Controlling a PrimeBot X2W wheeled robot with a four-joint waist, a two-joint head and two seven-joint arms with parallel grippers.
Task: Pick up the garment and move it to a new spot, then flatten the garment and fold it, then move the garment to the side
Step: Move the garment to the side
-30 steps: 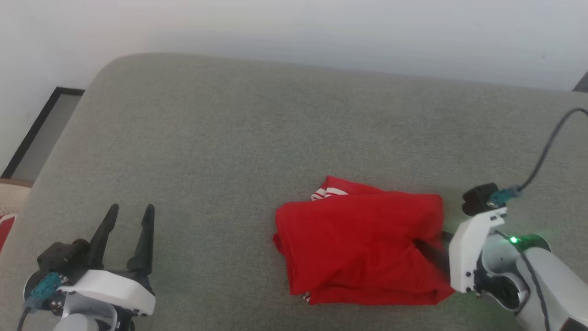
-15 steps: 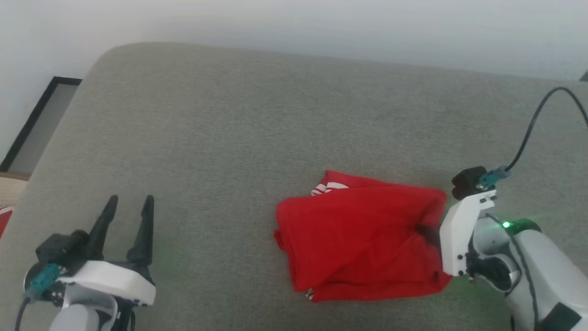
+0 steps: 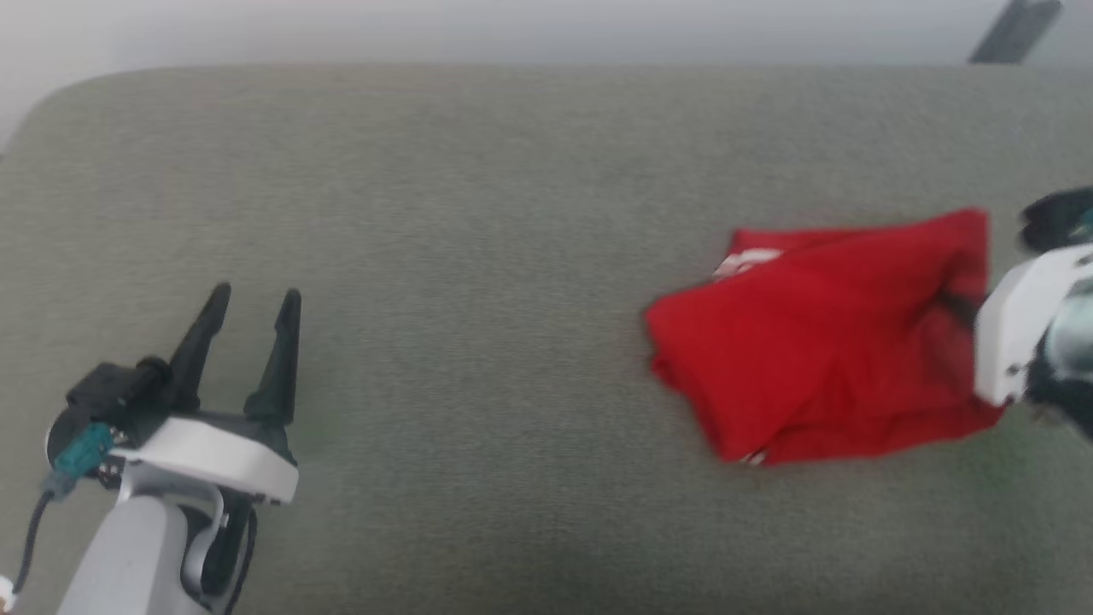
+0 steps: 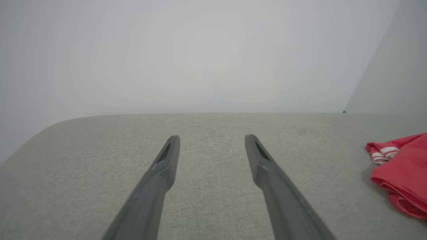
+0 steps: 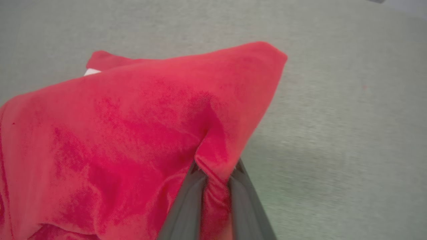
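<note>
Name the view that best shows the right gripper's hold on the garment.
Right wrist view: the right gripper is shut on a pinched fold of the garment, close up. The head view is blurred, with the grip mostly hidden by cloth. The left wrist view catches the garment's striped edge.

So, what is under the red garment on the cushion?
The grey cushion lies under the garment. A striped sleeve trim peeks out from under its top layer. The rest beneath is covered; the right end effector pinches one edge.
</note>
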